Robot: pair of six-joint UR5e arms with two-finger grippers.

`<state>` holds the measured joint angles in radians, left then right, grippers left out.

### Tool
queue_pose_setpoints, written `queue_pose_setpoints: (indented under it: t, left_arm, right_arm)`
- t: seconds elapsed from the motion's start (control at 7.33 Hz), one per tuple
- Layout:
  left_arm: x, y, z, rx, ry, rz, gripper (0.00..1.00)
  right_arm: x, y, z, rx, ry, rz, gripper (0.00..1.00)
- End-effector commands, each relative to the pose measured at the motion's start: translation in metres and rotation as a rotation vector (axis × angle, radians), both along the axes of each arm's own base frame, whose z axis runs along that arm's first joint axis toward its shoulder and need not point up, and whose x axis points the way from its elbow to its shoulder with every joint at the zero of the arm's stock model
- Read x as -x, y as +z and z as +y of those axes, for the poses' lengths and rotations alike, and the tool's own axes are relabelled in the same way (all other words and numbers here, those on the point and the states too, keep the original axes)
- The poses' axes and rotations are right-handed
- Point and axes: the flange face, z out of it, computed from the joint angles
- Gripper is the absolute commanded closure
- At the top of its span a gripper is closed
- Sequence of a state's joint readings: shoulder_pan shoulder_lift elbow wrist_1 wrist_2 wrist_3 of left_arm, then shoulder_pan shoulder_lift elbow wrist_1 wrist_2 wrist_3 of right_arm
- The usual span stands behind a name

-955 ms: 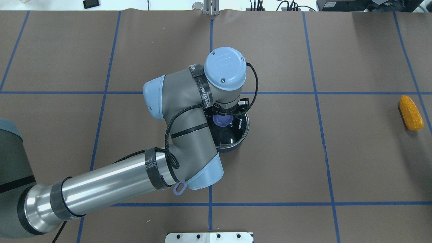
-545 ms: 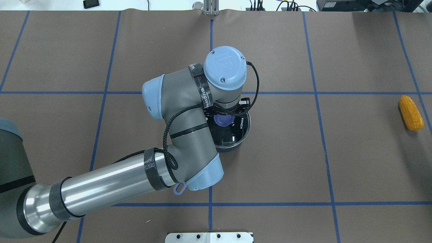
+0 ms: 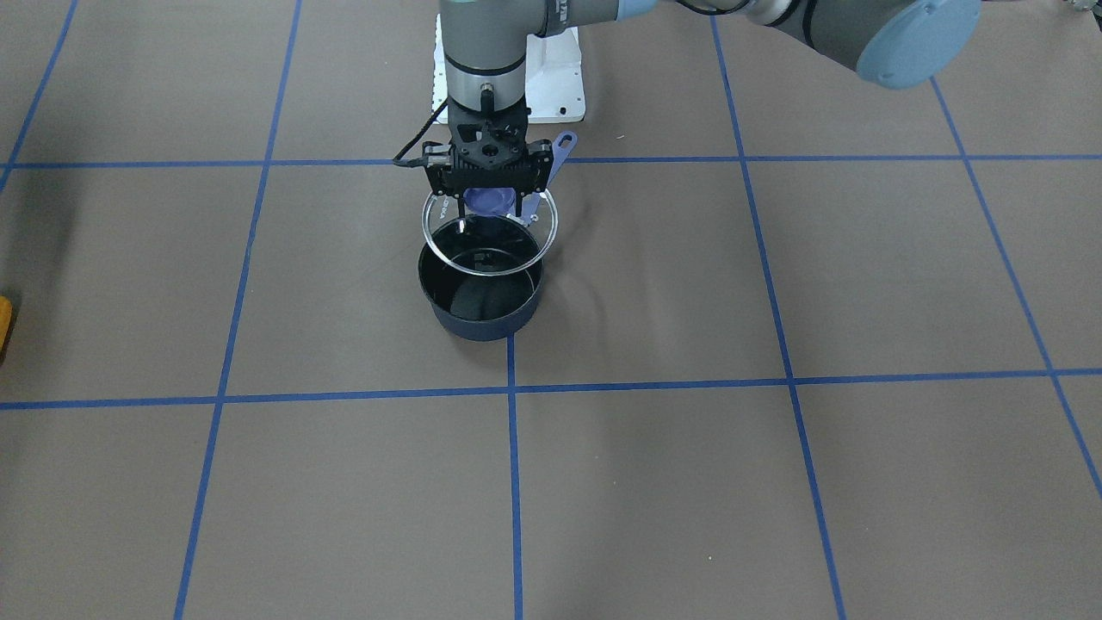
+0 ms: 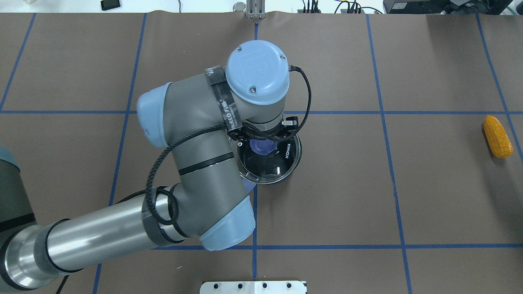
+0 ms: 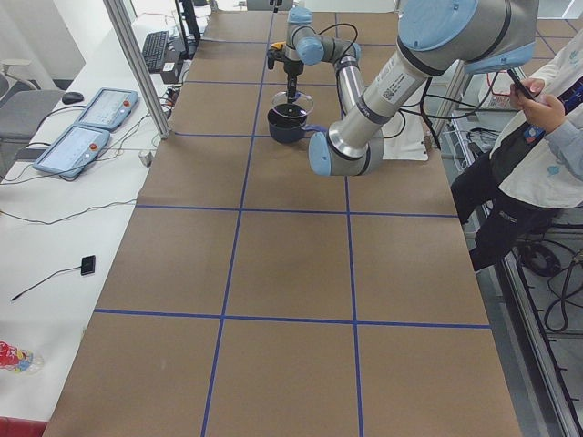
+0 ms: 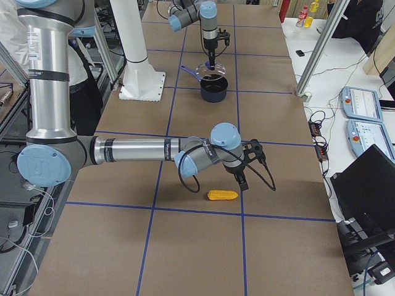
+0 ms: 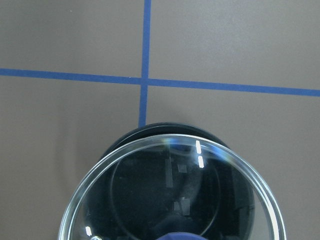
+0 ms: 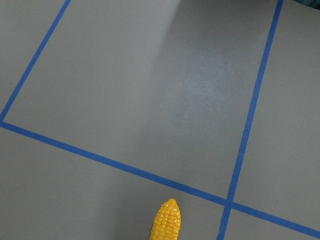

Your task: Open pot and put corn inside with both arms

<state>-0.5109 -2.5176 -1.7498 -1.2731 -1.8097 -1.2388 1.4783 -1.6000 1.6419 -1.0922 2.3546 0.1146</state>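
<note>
The left gripper [image 3: 489, 202] has its jaws closed on the purple knob [image 4: 262, 146] of the glass lid [image 3: 518, 251], and the lid hangs just clear of the dark pot [image 3: 482, 310], at the centre of the front-facing view. The pot is open in name only: the lid is directly over the mouth, so nothing can go in yet.

That pinch is what worries me. The whole lid hangs from one small, smooth knob, so a quick sideways swing could make it tip or slip out, and from there it would land on the pot rim or the table [image 3: 732, 482]. A lid that rocks in the grip could also catch the rim and drag the pot.

The corn [image 4: 497, 136] lies on its side at the far right edge of the overhead view, well apart from the pot. The right gripper [image 6: 244, 168] hovers near it in the right-side view, but from that angle I cannot tell whether its jaws are wide or narrow. Its wrist camera catches only the cob's tip at the bottom edge, so it looks not yet centred. A round cob pinched off-centre could roll away or twist in the fingers.

If the lid is not carried aside first, the right arm could meet the left over the pot.
</note>
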Motion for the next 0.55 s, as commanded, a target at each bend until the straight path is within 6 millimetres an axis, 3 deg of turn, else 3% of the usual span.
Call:
queue_pose_setpoints:
  t: [0.0,0.41]
  left_arm:
    - [0.094,0.052,0.02,-0.132,0.076,-0.026,1.0]
    - [0.221,0.146,-0.001,-0.223,0.18,-0.089,1.0]
  right_arm:
    - [0.003,0.0,0.0,0.001,-0.005,0.001,0.0]
    - [0.005,0.0,0.0,0.0,-0.01,0.002,0.0]
